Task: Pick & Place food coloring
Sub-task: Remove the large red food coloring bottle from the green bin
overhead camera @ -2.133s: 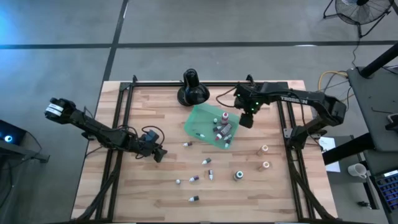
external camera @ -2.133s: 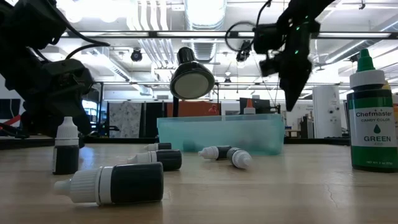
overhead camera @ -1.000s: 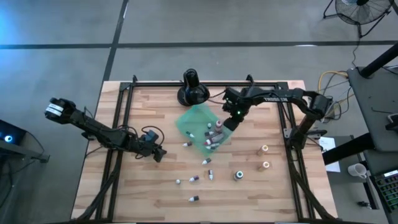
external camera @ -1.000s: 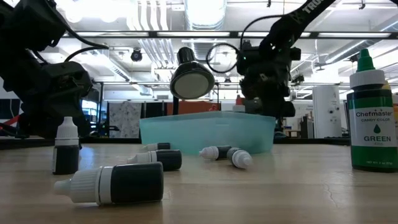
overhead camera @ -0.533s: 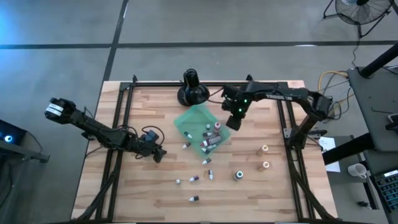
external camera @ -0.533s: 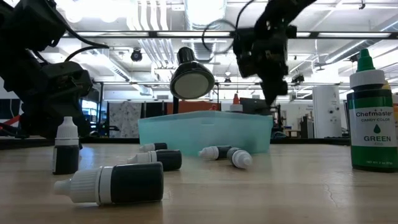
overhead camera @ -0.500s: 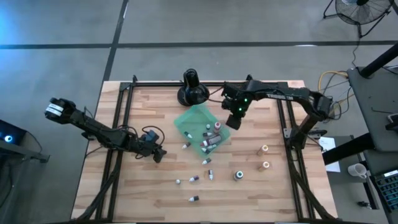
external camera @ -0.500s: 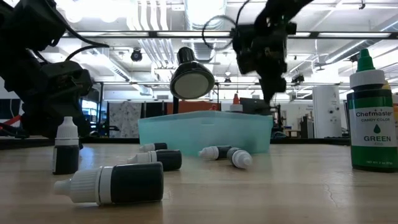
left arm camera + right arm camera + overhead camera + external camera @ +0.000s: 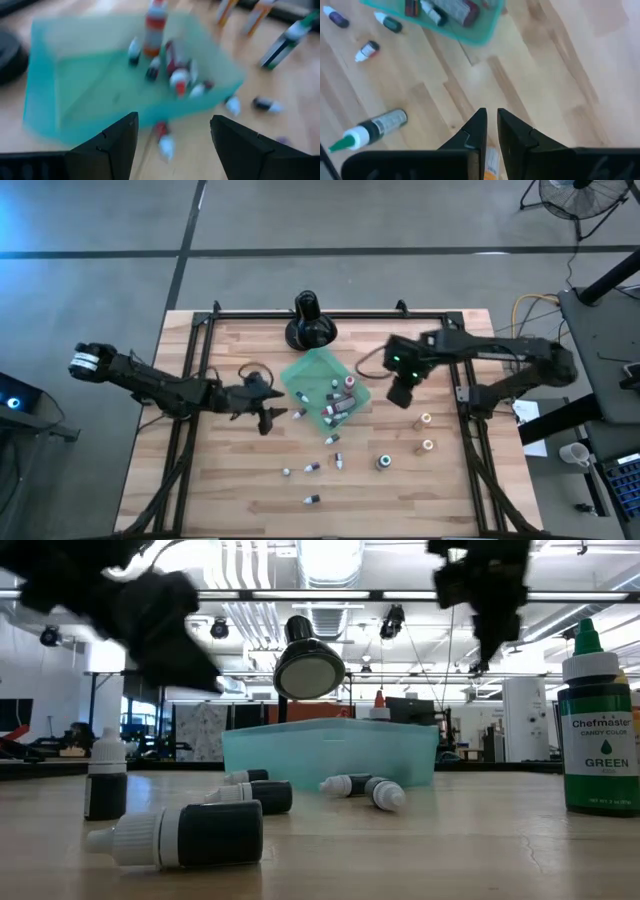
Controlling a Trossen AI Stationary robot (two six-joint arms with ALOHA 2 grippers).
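From above, the slatted wooden table (image 9: 240,480) carries a flat translucent teal-green tray (image 9: 305,375) near the middle of its far half, with several small food coloring bottles (image 9: 338,402) already lying inside. More of the finger-sized bottles lie loose on the wood toward the near edge; one (image 9: 298,413) sits just outside the tray's left side. The left end effector (image 9: 268,417) hovers near that loose bottle, its fingers spread apart and empty. The right end effector (image 9: 400,396) hovers just right of the tray, fingers together and holding nothing. A black round-based stand (image 9: 308,328) sits at the far edge.

The low view shows the tray wall with two capped bottles (image 9: 362,788) lying in front of it, a dark bottle on its side (image 9: 185,834) nearest the camera, and a tall green-capped bottle (image 9: 598,725) upright by the right edge.

The left wrist view looks past open fingers at the tray; a red-and-white bottle (image 9: 164,139) lies on the table just outside the tray wall, between the fingertips and close ahead. The step in hand looks like picking this one. It would go best with the fingers lowered astride the bottle's body, clear of the tray wall, closing across its width so it cannot roll.

The right wrist view shows closed fingers over bare wood, the tray's corner and scattered bottles beyond.
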